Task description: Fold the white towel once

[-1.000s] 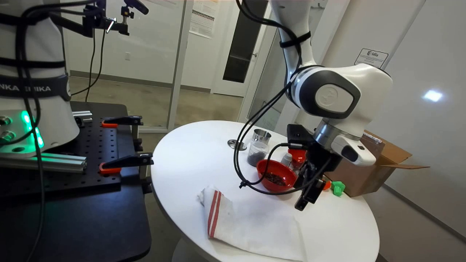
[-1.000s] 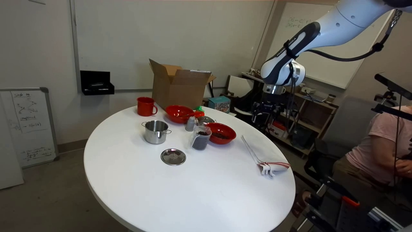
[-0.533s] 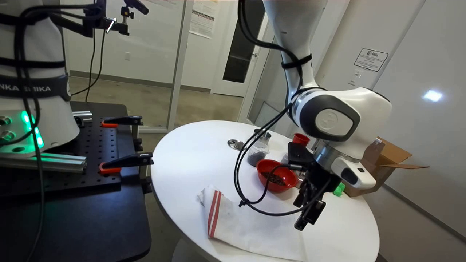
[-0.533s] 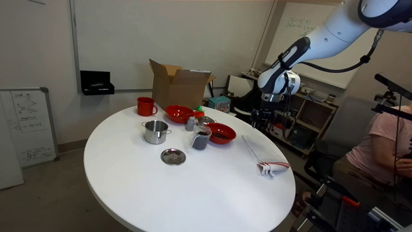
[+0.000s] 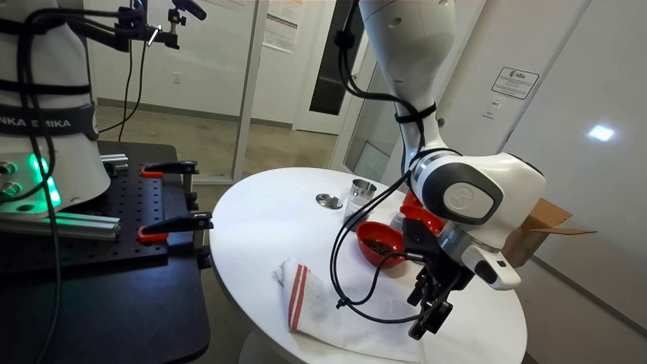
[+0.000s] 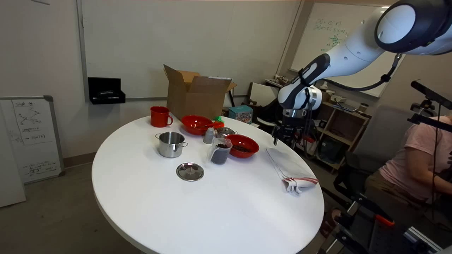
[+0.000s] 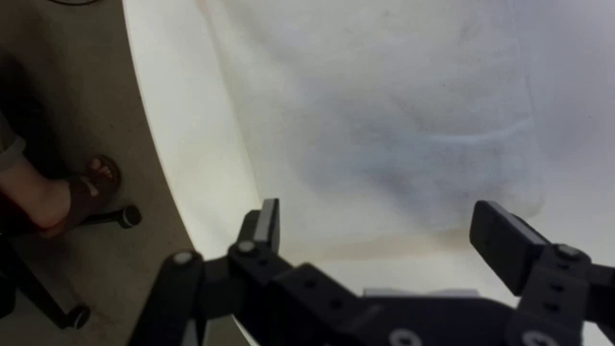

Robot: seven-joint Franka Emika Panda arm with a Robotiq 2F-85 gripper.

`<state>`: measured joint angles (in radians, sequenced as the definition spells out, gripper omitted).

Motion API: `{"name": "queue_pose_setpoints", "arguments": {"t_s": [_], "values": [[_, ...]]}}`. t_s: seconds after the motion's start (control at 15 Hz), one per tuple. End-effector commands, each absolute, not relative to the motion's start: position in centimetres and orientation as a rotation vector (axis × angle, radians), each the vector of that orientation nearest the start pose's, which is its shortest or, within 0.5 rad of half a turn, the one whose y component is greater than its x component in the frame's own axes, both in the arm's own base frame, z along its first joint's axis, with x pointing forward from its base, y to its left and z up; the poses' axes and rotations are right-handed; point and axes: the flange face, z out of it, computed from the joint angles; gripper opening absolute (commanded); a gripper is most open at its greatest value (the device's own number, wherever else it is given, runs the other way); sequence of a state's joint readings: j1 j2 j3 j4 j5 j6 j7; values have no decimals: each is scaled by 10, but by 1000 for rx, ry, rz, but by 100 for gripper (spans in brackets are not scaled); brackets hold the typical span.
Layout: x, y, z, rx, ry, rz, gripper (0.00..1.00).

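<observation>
Towel (image 5: 349,326): thin, creased white cloth, red stripes
Claw (image 7: 377,214): spread wide, empty
Tabletop (image 6: 169,211): round, smooth, white
Whiteboard (image 6: 187,42): large, wall-mounted

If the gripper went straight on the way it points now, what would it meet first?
Probably the white towel, near its unstriped end; how far below the open gripper it lies is unclear.

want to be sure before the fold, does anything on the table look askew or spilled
Yes: the white towel looks askew, its striped end bunched into ripples while the rest lies flatter. I see no spill.
</observation>
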<state>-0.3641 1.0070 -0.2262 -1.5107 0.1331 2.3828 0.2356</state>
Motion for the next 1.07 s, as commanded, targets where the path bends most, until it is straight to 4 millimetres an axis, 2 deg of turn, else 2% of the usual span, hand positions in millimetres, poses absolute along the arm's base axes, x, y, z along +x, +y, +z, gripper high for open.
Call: {"name": "queue_pose_setpoints", "arguments": {"t_s": [0.0, 0.13, 0.33, 0.53, 0.6, 0.67, 0.8, 1.0], "values": [[588, -370, 53, -2911, 1303, 224, 95], [589, -371, 49, -2900, 1300, 240, 94], [591, -371, 43, -2872, 1288, 266, 100], [592, -369, 37, -2859, 1279, 287, 99], [593, -369, 35, -2857, 1278, 295, 75], [594, -368, 33, -2858, 1272, 299, 72], [594, -368, 29, -2859, 1274, 309, 60], [596, -369, 28, -2865, 1262, 305, 35]]}}
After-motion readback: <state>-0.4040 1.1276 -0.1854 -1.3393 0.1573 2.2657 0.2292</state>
